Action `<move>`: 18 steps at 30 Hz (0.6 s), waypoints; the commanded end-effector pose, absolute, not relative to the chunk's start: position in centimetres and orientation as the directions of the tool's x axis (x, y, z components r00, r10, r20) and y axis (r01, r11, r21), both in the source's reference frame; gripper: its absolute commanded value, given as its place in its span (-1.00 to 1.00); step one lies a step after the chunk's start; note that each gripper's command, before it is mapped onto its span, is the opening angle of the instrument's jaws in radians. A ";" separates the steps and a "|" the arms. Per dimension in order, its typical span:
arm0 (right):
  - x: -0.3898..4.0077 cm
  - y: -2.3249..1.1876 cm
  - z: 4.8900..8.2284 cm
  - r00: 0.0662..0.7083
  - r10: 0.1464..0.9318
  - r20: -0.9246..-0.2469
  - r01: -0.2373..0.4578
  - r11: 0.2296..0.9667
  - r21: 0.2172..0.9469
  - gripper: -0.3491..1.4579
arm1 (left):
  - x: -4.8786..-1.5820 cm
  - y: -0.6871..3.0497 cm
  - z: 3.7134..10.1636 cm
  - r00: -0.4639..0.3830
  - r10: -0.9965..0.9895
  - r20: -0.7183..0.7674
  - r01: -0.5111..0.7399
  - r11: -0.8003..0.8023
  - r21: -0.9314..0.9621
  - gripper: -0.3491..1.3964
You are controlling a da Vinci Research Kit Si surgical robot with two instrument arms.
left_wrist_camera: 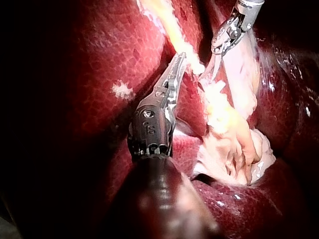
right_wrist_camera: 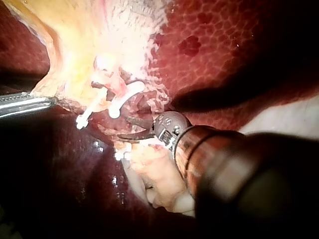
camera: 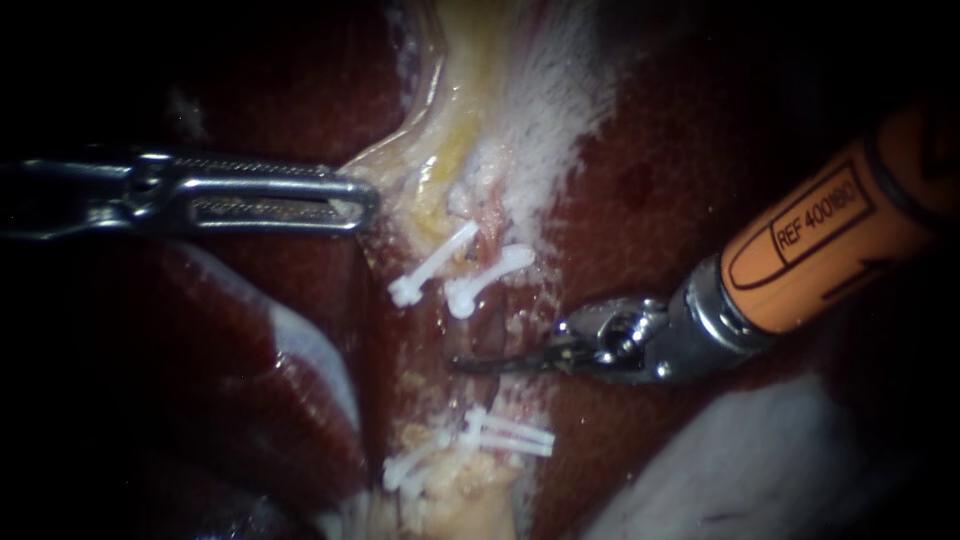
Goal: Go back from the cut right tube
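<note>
Centre frame in the endoscope view: two upper clips (camera: 432, 264) lie above the lower clips (camera: 480, 440), and the right instrument (camera: 468, 365), entering from the upper right, has its blades in the gap between them. The left instrument (camera: 362, 205) reaches in from the left edge, clamped to the edge of the gallbladder (camera: 450, 130) at upper centre, with liver (camera: 680, 150) on either side

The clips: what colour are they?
The clips are white, clearest in the endoscope view.

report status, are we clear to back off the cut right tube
left instrument shut on gallbladder edge. right instrument open, tips at cut right tube, between clips. path back looks clear.
</note>
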State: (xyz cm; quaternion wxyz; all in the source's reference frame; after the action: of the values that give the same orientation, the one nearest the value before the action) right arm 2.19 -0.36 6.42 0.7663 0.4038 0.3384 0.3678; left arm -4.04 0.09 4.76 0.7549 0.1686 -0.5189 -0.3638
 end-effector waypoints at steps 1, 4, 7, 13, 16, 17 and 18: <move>2.19 -0.36 6.42 0.500 0.837 -0.222 -0.290 0.404 0.868 0.10 | -4.04 0.09 4.76 0.197 -0.724 0.661 0.375 0.678 0.632 -0.85; 2.19 -0.36 6.42 0.500 0.837 -0.222 -0.291 0.404 0.868 0.11 | -4.04 0.09 4.76 0.197 -0.724 0.661 0.374 0.678 0.632 -0.85; 2.18 -0.36 6.42 0.501 0.837 -0.222 -0.290 0.404 0.868 0.11 | -4.04 0.09 4.76 0.197 -0.724 0.661 0.374 0.679 0.632 -0.85; 2.07 -0.37 6.41 0.508 0.829 -0.234 -0.292 0.421 0.859 0.21 | -4.02 0.08 4.77 0.197 -0.724 0.661 0.373 0.679 0.632 -0.85; 1.98 -0.35 6.41 0.532 0.798 -0.282 -0.277 0.479 0.833 0.32 | -4.01 0.08 4.77 0.197 -0.724 0.662 0.373 0.679 0.632 -0.85; 1.95 -0.35 6.41 0.545 0.783 -0.299 -0.270 0.502 0.822 0.36 | -4.01 0.08 4.77 0.197 -0.723 0.662 0.373 0.679 0.632 -0.85; 1.92 -0.34 6.41 0.558 0.768 -0.315 -0.263 0.524 0.810 0.39 | -4.01 0.08 4.77 0.197 -0.723 0.662 0.373 0.679 0.632 -0.85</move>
State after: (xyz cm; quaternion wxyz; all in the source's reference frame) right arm 1.88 -0.33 6.42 0.8133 0.3577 0.3441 0.3037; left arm -4.00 0.08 4.77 0.7552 0.1686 -0.5191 -0.3632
